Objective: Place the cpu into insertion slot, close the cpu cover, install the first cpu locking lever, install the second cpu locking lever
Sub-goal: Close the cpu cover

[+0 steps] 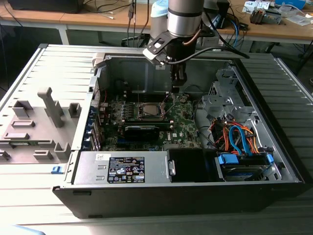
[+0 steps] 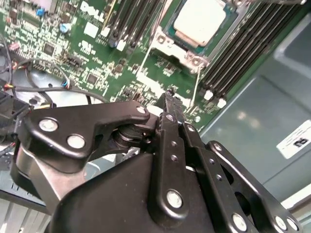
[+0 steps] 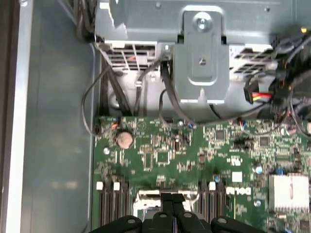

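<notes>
Surface: grey ribbed counter (image 1: 29, 205) carries an open computer case (image 1: 171, 198) lying on its side.
Near: power supply (image 1: 122, 169) at the case's 6 o'clock edge.
Board: green motherboard (image 1: 185, 125) flat on the case floor.
Chip: cpu (image 1: 148, 110) sits flat in the insertion slot (image 1: 137, 114), silvery top up.
Cover: cpu cover (image 2: 167, 44) looks lowered around the chip, by my read.
Lever: thin wire lever (image 2: 146, 56) runs beside the socket; cannot tell if it is latched.
Hand: hand (image 1: 177, 88) points down, fingers pressed together with nothing seen between, tip low over the board by a socket corner.
Relation: in the exterior view the cpu lies at about 8 o'clock from the hand, near but apart.
Far: wooden counter (image 1: 73, 20) with cables at 12 o'clock.
</notes>
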